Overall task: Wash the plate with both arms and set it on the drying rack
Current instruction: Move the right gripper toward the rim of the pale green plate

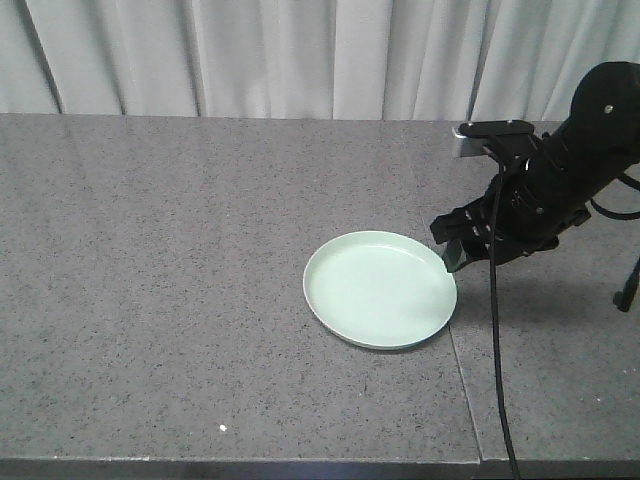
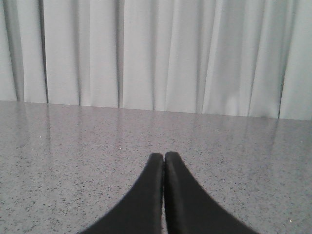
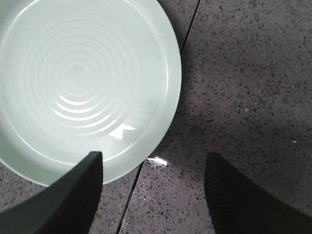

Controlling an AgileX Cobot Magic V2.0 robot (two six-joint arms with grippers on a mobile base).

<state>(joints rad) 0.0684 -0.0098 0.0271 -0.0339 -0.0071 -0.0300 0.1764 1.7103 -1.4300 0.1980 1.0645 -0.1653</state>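
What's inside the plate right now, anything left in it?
The plate looks bare inside: only faint rings and glare show. One finger of the right end effector covers a bit of its rim, so that patch is unseen.

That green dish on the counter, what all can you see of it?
The plate is round, pale mint green and glossy, with a low raised rim and faint rings across its floor. Empty, it lies flat on the grey speckled counter, its edge over a seam. The open right gripper hovers at its rim; contact is unclear.
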